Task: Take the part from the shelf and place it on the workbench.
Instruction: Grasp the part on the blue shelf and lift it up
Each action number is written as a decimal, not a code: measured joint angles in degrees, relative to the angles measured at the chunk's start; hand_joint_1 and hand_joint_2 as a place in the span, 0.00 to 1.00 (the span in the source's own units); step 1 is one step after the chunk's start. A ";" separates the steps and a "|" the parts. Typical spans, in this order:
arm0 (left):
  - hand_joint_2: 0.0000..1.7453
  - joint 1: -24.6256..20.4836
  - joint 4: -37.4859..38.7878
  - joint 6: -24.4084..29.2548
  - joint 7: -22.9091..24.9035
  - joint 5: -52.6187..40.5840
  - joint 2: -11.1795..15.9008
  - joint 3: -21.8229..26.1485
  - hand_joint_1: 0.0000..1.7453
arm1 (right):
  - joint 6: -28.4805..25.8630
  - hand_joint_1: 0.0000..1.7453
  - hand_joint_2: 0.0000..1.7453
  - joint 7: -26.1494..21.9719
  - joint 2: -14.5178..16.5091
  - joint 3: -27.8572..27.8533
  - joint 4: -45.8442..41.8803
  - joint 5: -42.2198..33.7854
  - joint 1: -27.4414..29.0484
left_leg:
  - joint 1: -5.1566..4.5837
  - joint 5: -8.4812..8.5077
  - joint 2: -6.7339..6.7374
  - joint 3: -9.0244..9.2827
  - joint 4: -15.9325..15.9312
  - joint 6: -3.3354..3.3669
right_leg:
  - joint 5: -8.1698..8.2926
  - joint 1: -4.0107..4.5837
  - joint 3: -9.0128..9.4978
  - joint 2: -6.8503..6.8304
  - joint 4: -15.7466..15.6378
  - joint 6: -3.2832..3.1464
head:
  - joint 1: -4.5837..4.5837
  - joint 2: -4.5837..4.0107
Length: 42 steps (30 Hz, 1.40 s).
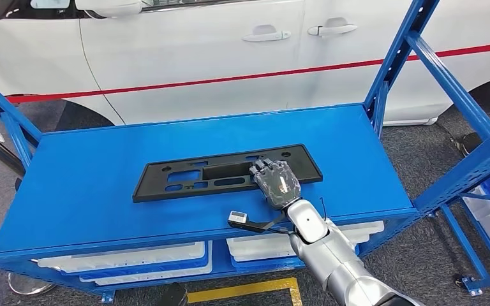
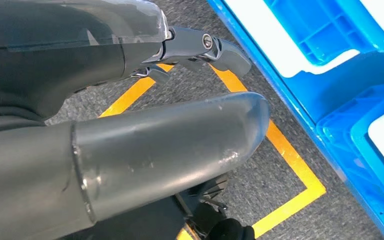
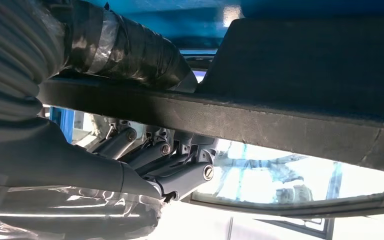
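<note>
The right hand (image 1: 277, 182) grips the near edge of the flat black part (image 1: 223, 172), which lies on the blue shelf (image 1: 89, 191). Behind it stands a white car (image 1: 198, 44). The left hand (image 2: 130, 100) hangs over grey floor (image 2: 260, 185), fingers apart, holding nothing.

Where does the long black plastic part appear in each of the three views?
Head view: the black part lies flat mid-shelf, the right hand on its right portion.
Left wrist view: not in it.
Right wrist view: its dark edge runs across the picture, the fingers beside it.
Shared landmark: the blue shelf, also.
</note>
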 joint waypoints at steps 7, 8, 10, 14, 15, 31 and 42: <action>0.00 0.18 0.00 0.08 -0.12 0.20 0.07 0.01 0.00 | 0.03 1.00 1.00 -0.48 -0.45 -0.02 -1.88 -0.51 0.76 | -0.29 2.96 0.03 3.82 -8.77 2.27 | -0.39 0.19 -0.55 0.20 0.56 2.13 | 0.04 0.00; 0.00 0.13 0.00 0.09 -0.16 0.30 0.06 0.02 0.00 | 0.01 1.00 1.00 -0.75 -0.57 -0.04 -2.21 -0.76 0.85 | -0.17 3.21 0.11 3.91 -9.10 2.65 | -1.68 0.20 -1.41 0.20 2.45 2.31 | 0.05 0.00; 0.00 0.09 0.00 0.13 -0.25 0.63 0.07 0.03 0.00 | -0.01 1.00 1.00 -1.80 -0.78 -0.39 -2.97 -1.55 1.40 | -0.22 3.35 0.21 3.86 -9.22 3.04 | -5.47 0.11 -4.71 0.18 9.50 2.48 | 0.07 0.00; 0.25 0.28 0.00 0.30 -0.49 2.11 0.19 0.36 0.00 | -0.02 1.00 1.00 -8.59 -0.67 -3.49 -6.80 -5.80 3.51 | -0.39 3.10 0.03 3.80 -8.83 3.05 | -4.93 0.11 -6.55 0.17 13.11 2.41 | 0.06 0.00; 0.50 0.28 0.00 0.43 -0.60 2.63 0.21 0.60 0.00 | -0.02 1.00 1.00 -11.48 -0.26 -4.89 -8.28 -7.59 3.77 | -0.39 2.91 -0.03 3.81 -8.58 2.94 | -2.79 0.11 -4.80 0.17 9.48 2.23 | 0.07 0.00; 1.00 -0.14 -0.08 5.38 -4.16 3.59 0.70 2.67 0.00 | 1.86 1.00 1.00 -11.13 3.48 2.90 -26.62 -28.59 -1.78 | -0.22 1.08 -0.04 -0.57 -0.60 0.61 | -0.28 0.21 -0.41 0.38 0.45 -0.18 | 0.03 0.00; 1.00 0.20 -0.15 -4.07 -3.67 7.32 0.98 4.61 0.00 | 10.47 1.00 1.00 -8.17 2.67 11.95 -33.81 -40.76 -5.09 | -0.20 3.48 0.06 2.91 -8.67 2.83 | -8.19 0.56 -6.77 0.08 15.41 1.96 | 0.08 0.00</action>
